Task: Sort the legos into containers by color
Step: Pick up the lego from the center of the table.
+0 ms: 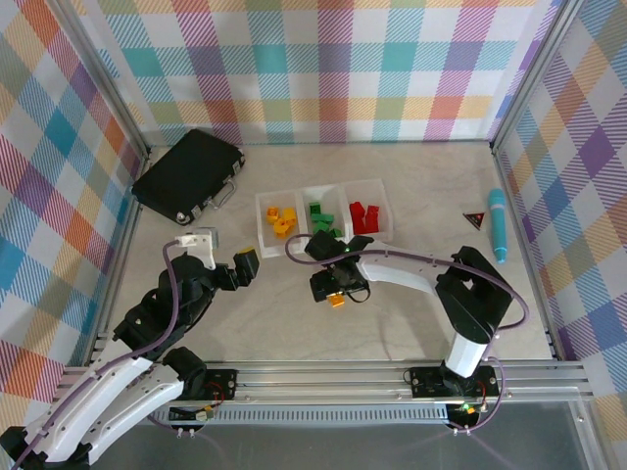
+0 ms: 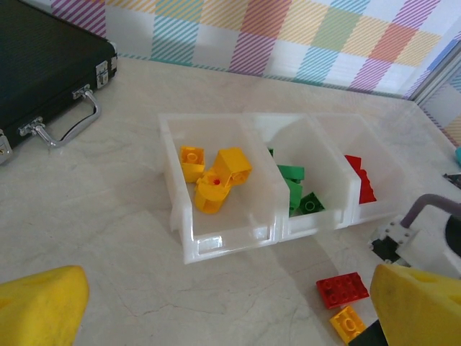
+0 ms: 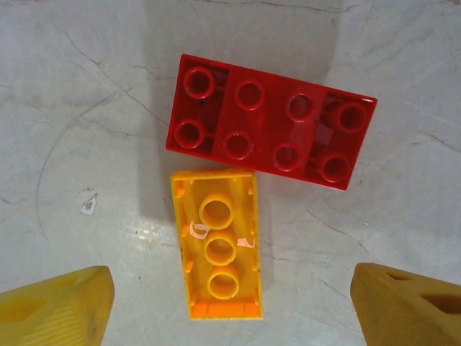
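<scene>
The containers (image 1: 323,188) are three joined clear bins in a row at mid-table. Yellow legos (image 2: 216,176) lie in the left bin, green legos (image 2: 295,184) in the middle one and red legos (image 2: 360,180) in the right one. In front of the bins, a flat red brick (image 3: 270,131) and an upside-down yellow brick (image 3: 218,245) lie side by side on the table. My right gripper (image 3: 234,306) hovers right over them, open. The yellow brick lies between its fingers (image 3: 57,306), which do not touch it. To the left of the bricks, my left gripper (image 2: 227,317) is open, with nothing between its fingers.
A black hard case (image 1: 189,176) lies at the back left. At the right there is a teal pen (image 1: 499,223) with a small dark triangle (image 1: 474,217) beside it. Checked walls and metal posts close in the table.
</scene>
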Controlling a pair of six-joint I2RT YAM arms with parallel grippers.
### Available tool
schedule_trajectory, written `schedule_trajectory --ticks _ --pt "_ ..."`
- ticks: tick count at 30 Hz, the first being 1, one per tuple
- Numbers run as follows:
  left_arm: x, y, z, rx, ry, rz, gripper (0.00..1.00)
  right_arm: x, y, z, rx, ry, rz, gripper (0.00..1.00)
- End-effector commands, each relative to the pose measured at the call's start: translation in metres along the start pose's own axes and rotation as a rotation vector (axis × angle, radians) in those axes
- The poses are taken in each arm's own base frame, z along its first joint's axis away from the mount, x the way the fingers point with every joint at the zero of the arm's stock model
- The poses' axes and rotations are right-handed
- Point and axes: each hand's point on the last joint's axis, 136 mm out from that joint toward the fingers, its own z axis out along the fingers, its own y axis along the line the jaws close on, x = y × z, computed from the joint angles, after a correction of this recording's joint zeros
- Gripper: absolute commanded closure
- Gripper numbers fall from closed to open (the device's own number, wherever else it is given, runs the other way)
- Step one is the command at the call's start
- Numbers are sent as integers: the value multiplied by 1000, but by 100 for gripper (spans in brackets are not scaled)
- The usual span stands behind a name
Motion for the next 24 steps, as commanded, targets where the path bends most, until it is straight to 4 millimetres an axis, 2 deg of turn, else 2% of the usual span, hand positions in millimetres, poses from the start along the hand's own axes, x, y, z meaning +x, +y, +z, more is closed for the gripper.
schedule_trajectory --ticks 1,5,17,20,24 --pt "-1 10 -5 -48 -6 -23 0 -7 3 2 12 -12 -13 15" --pt "-1 17 -7 -87 1 -19 0 -8 8 9 0 -3 -18 17" --pt "0 14 -6 -71 11 -8 0 -4 12 22 -6 27 -6 23" --pt "0 14 -5 -73 16 -7 0 -3 13 24 -14 31 7 28" --pt "2 14 -3 -73 20 -6 0 1 8 27 19 36 7 31"
